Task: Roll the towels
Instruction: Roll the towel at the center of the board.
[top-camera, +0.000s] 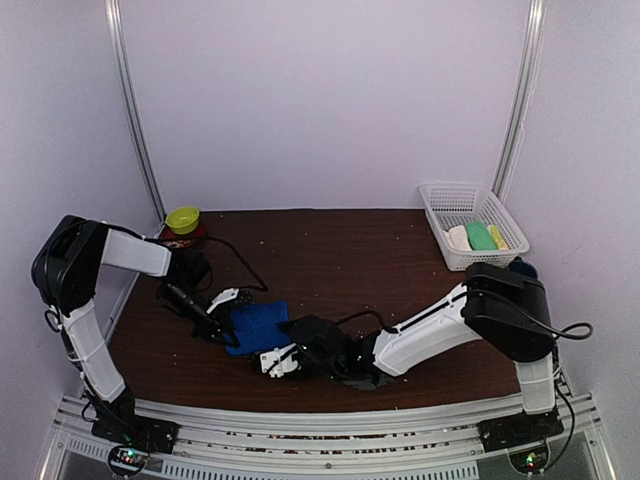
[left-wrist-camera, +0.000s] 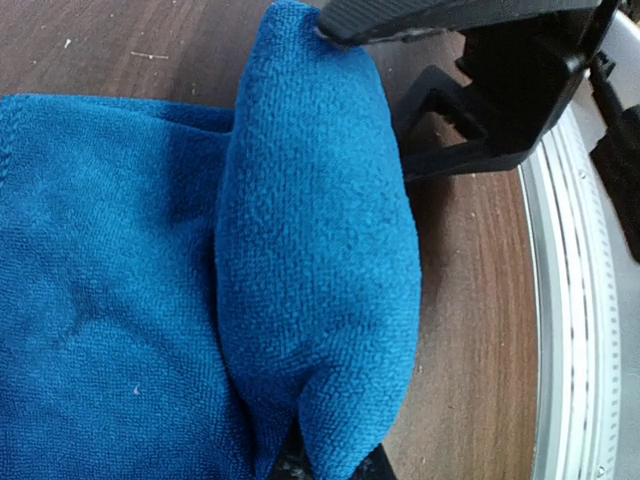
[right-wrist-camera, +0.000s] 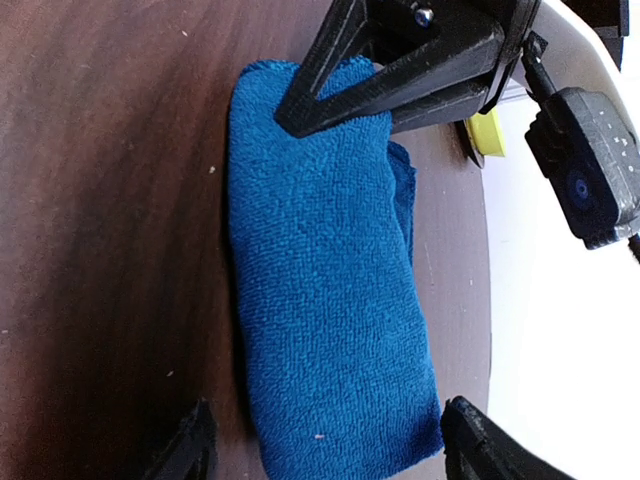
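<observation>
The royal blue towel (top-camera: 258, 325) lies on the brown table near its front, partly rolled. Its rolled part (left-wrist-camera: 315, 250) lies next to a flat part (left-wrist-camera: 100, 300). My left gripper (left-wrist-camera: 335, 465) is shut on one end of the roll; it also shows in the top view (top-camera: 230, 338). My right gripper (right-wrist-camera: 330, 455) is open, with its fingers (right-wrist-camera: 190, 450) on either side of the roll's other end (right-wrist-camera: 330, 300); it also shows in the top view (top-camera: 280, 358). A whitish lump (top-camera: 458, 238) lies in the basket; I cannot tell whether it is the cream-white towel.
A white mesh basket (top-camera: 440, 195) stands at the back right and holds green (top-camera: 479, 235) and yellow items. A lime-green bowl (top-camera: 183, 218) sits at the back left. A cable runs across the table behind the towel. The table's front rail (left-wrist-camera: 570, 300) is close to the roll.
</observation>
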